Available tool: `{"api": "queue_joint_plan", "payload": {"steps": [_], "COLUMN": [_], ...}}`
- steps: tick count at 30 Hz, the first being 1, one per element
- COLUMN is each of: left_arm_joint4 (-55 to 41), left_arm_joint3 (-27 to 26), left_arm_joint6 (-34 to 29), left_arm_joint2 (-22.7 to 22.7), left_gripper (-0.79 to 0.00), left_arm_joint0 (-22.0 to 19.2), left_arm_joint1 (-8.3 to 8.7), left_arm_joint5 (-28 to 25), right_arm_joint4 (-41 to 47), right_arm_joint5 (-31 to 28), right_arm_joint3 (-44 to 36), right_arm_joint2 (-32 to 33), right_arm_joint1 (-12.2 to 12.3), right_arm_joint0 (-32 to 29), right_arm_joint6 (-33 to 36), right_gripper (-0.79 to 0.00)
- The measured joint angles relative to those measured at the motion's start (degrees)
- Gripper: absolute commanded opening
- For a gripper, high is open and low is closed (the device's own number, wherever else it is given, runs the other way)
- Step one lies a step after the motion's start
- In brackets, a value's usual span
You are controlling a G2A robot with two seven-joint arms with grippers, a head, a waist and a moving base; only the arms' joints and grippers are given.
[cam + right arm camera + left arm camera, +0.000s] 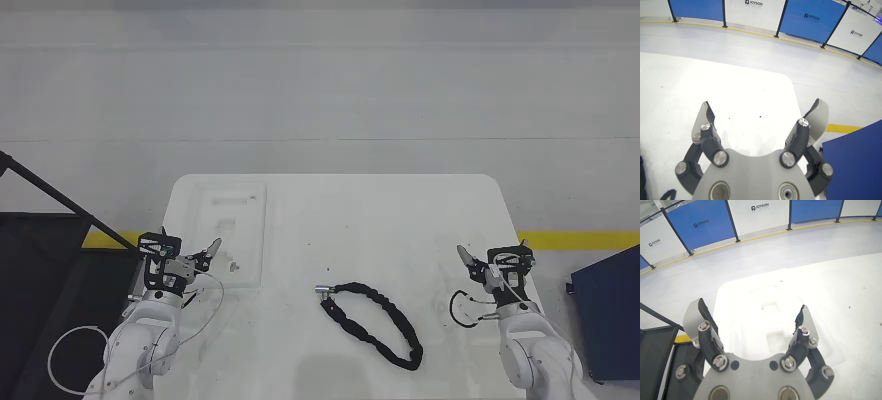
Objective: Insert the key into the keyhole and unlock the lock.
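A white tabletop [400, 215] carries a shallow white foam tray [255, 235] on its left part, with square recesses in it. A small dark speck [235, 267] lies on the near part of the tray. It is too small to tell whether it is the key. The lock [362, 290] is a black sleeved chain lying in a loose loop near the middle of the tabletop. Its metal end [323, 291] points toward the tray. The speck lies roughly between the lock and the left arm.

Beyond the tabletop, a yellow floor line [580, 240] runs on both sides. A dark blue box [612, 310] stands off the right edge and a black surface [40, 290] off the left. Blue and white fence panels [702, 228] ring the floor.

The left claw [207, 252] hangs over the near left edge of the tray, aimed toward the far side. Its jaws are spread wide with nothing between them, and in the left wrist view the tray [730, 313] shows between its fingers [705, 311]. The right claw [492, 255] hangs over the right edge of the tabletop, well apart from the lock. It is likewise spread wide and has hold of nothing.
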Motion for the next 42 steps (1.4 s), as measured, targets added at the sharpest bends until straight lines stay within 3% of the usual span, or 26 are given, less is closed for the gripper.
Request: {"api": "queue_joint_plan", "payload": {"steps": [21, 29, 36, 42], "left_arm_joint4": [0.00, 0.00, 0.00, 0.00], "left_arm_joint3": [0.00, 0.00, 0.00, 0.00], "left_arm_joint6": [0.00, 0.00, 0.00, 0.00], "left_arm_joint2": [0.00, 0.00, 0.00, 0.00], "left_gripper": [0.000, 0.000, 0.000, 0.000], "left_arm_joint0": [0.00, 0.00, 0.00, 0.00], "left_arm_joint1": [0.00, 0.00, 0.00, 0.00], "left_arm_joint5": [0.00, 0.00, 0.00, 0.00], "right_arm_joint4": [-0.06, -7.57, -16.85, -18.42], "right_arm_joint5": [0.00, -1.62, -8.94, -9.92], "right_arm_joint3": [-0.02, -3.47, -9.03, -9.51], "right_arm_joint2": [0.01, -1.35, -6.42, -9.61], "right_arm_joint1": [0.00, 0.15, 0.37, 0.13], "right_arm_joint0": [0.03, 2.71, 5.26, 4.81], "right_arm_joint6": [0.01, 2.68, 8.08, 8.18], "right_gripper": [0.000, 0.000, 0.000, 0.000]}}
